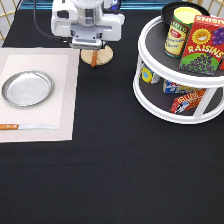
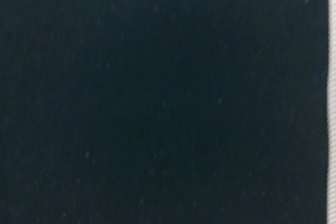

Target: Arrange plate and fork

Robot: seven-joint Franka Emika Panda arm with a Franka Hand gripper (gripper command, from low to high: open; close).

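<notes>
- One pincer is all I have, and my gripper point(image 1: 89, 46) hangs at the far edge of the black table point(image 1: 115, 170), over the small round tan wooden disc point(image 1: 98, 56).
- I cannot tell how my pincer stands; my white hand blocks it from the exterior view.
- Just under my hand, on that disc, a brown wooden handle pokes out: the small fork with a wooden handle point(image 1: 93, 59). Its tines are hidden from me.
- My wrist camera sees only dark tabletop, with a thin pale strip along one edge.
- Over at the table's left edge lies the pale checked rectangular placemat point(image 1: 60, 95).
- On the mat's left half sits the round shiny silver metal plate point(image 1: 27, 88), flat and upright, well apart from the fork.
- Along the mat's near edge lies the wooden-handled knife with a long flat blade point(image 1: 27, 126), handle at the table's left edge, apart from the plate.
- On the table's right side stands the white two-tier round rack point(image 1: 175, 107).
- On its top tier: a yellow-lidded tin can point(image 1: 180, 31), a red raisins box point(image 1: 204, 44) just beside it, and a black bowl point(image 1: 172, 8) behind them.
- Its lower tier holds several small packets.
</notes>
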